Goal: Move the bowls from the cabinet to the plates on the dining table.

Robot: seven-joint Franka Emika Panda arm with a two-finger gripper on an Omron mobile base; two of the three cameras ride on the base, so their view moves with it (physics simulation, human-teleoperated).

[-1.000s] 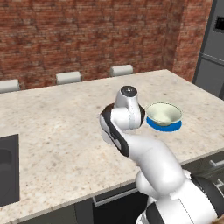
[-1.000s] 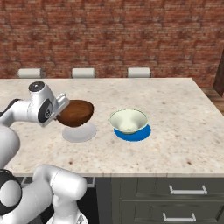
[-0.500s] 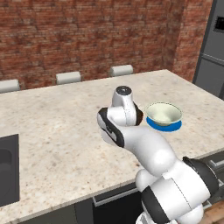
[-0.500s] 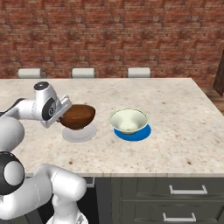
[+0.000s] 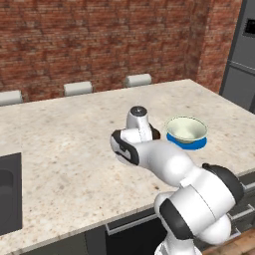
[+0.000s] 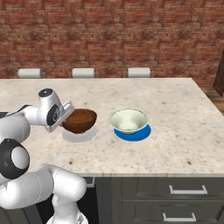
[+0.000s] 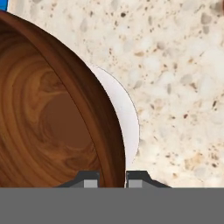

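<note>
The glossy reddish-brown bowl [image 6: 82,121] hangs tilted just over the pale grey plate [image 6: 78,136] on the dining table [image 6: 175,109]. My gripper [image 6: 69,115] is shut on its left rim. In the hand view the rim of the bowl [image 7: 57,122] runs between my fingertips [image 7: 90,180], with the grey plate [image 7: 127,122] showing behind it. The cream-white bowl [image 6: 128,120] sits upright on the bright blue plate [image 6: 139,134] just to the right. From the left, the cream bowl [image 5: 186,128] and blue plate [image 5: 187,145] lie right of my hand. The cabinet is in view under the near edge.
Three pale stool backs [image 6: 83,72] line the table's far edge before a brick wall. A dark sink [image 5: 7,199] is set into the table at the far left. Drawer fronts [image 6: 175,197] run under the near edge. A dark fridge [image 5: 241,55] stands at the right.
My gripper has lowered the reddish-brown bowl and shifted it slightly right, closer to the grey plate. The cream bowl and blue plate have not moved.
</note>
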